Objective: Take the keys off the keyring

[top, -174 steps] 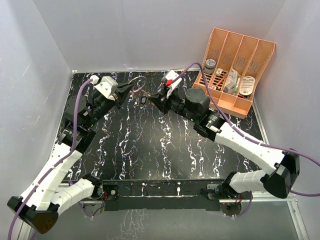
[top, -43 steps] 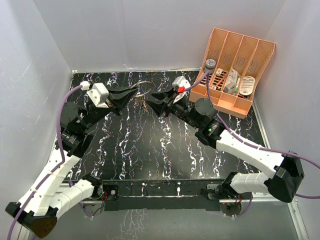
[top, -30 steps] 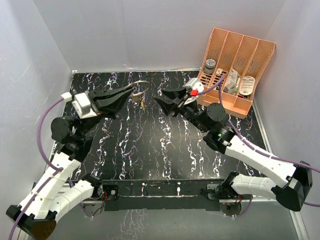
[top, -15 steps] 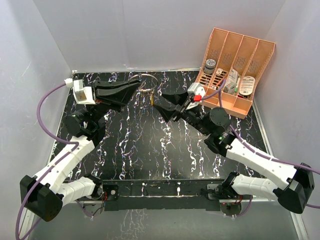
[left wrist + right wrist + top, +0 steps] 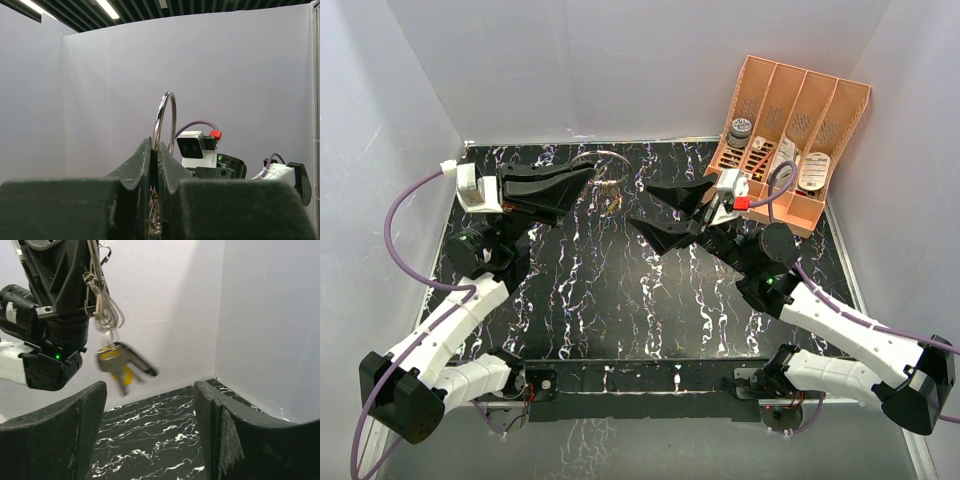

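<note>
My left gripper [image 5: 588,176] is shut on the keyring [image 5: 599,158], a thin silvery wire ring held up above the table. In the left wrist view the keyring [image 5: 165,117] rises out of the closed jaws of the left gripper [image 5: 154,148]. The keys [image 5: 610,199] hang below the ring. The right wrist view shows the keys [image 5: 120,367], one brass-yellow and blurred, dangling from wire loops under the left gripper [image 5: 86,255]. My right gripper [image 5: 641,206] is open, just right of the keys, holding nothing; in its own view the right gripper [image 5: 150,392] sits below the keys.
An orange divided tray [image 5: 767,206] stands at the back right with a grey-lidded jar [image 5: 740,128] and small packets in it. White walls close in the black marbled table [image 5: 620,300] on three sides.
The right gripper has opened wider and drawn back to the right, away from the keys. The left gripper has kept its hold on the ring; the keys now swing free.
</note>
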